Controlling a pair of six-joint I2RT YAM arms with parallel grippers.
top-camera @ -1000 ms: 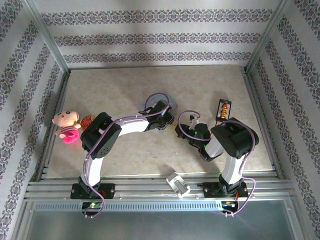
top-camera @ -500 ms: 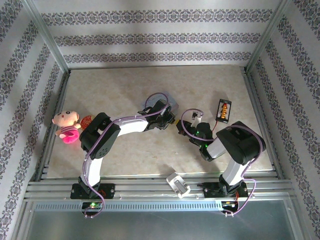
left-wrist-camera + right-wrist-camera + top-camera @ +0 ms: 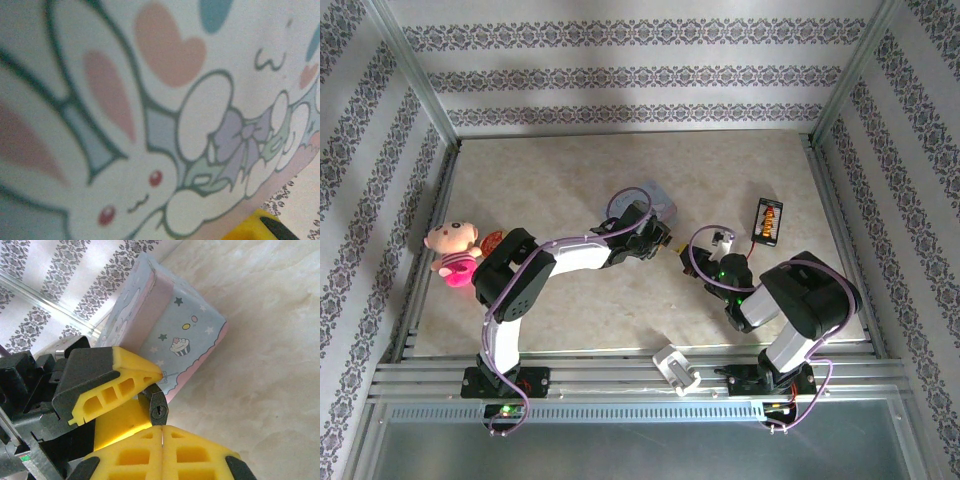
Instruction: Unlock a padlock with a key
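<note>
1. Over the middle of the table (image 3: pixel 550 180), the left gripper (image 3: pixel 149 399) is clamping the padlock (image 3: pixel 158 406) between its yellow fingers (image 3: pixel 120 385). It is holding the lock off the surface, just in front of the pale blue cartoon-printed tin (image 3: pixel 175 335).
2. The right gripper (image 3: pixel 162 432) is pointing nearly level at the padlock's keyhole face from just in front. Its fingers are pressing together along a thin seam, and I cannot tell whether the key is sitting pinched in that seam.
3. The keyhole is facing the right gripper and nothing is showing in it, so the presenting of the lock is looking done.
4. Inserting the key, turning it and springing the lock open are looking like the work left.
</note>
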